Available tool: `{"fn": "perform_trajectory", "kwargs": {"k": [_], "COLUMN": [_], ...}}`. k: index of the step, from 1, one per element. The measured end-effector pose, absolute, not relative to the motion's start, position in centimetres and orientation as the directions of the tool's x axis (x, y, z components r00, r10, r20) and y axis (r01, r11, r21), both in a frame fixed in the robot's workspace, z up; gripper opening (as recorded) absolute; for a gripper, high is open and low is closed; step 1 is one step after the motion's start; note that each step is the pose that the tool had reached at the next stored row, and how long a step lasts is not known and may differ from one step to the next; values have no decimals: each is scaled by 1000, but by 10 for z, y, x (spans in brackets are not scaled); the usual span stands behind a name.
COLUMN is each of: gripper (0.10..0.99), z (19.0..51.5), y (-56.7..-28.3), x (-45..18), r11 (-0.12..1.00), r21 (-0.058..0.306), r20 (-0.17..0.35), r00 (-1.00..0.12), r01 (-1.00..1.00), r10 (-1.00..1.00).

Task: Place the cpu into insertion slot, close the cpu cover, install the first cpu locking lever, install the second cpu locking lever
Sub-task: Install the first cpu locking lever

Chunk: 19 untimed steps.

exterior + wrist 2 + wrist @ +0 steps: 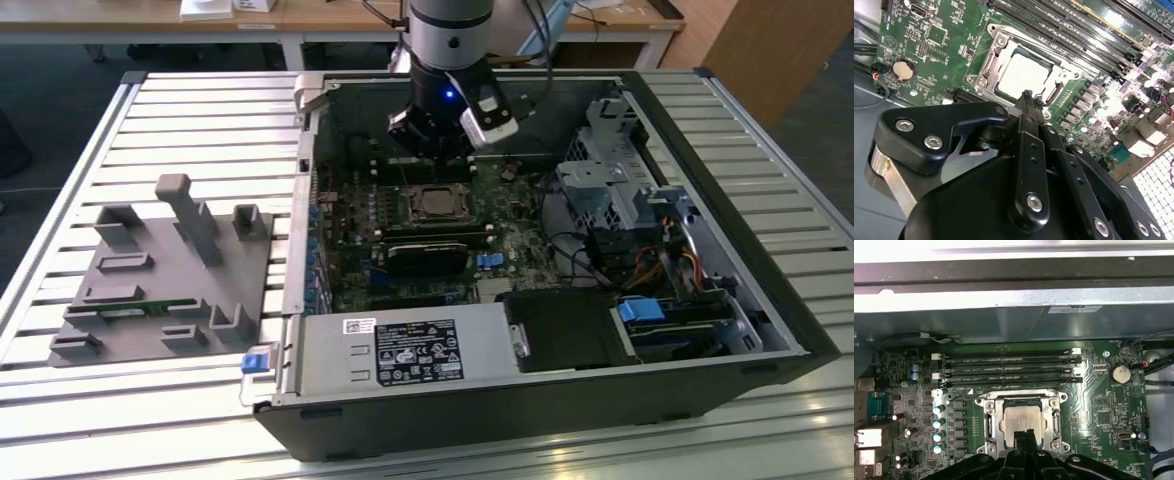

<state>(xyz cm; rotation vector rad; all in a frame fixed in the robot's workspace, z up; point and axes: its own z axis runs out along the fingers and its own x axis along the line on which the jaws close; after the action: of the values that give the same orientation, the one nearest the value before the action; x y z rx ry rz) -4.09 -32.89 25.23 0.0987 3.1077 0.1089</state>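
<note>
Inside an open computer case on a slatted bench, near the upper centre of the exterior view: arm reaching down over the green circuit board. In the second wrist view, pincer drawn shut, black fingertips pressed together, nothing held between them. Poised at one edge of the cpu cover; contact impossible to judge. In the first wrist view, cpu seated flat in the insertion slot, dull grey top showing through the cover's square window. Cover lying flat over the slot, silver frame all round the chip. Beside the slot, four long memory slots in parallel, and a round coin cell farther off on the board. On the exterior view's left, well apart from the case, a grey moulded fixture resting on the bench.
</note>
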Motion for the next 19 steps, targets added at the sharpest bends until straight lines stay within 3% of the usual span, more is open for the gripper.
{"fn": "perform_trajectory", "kwargs": {"k": [19], "gripper": [106], "z": [252], "y": [-329], "x": [-67], "r11": [996], "r21": [71], "r20": [-28], "r00": [-998], "r01": [62], "r10": [64]}}
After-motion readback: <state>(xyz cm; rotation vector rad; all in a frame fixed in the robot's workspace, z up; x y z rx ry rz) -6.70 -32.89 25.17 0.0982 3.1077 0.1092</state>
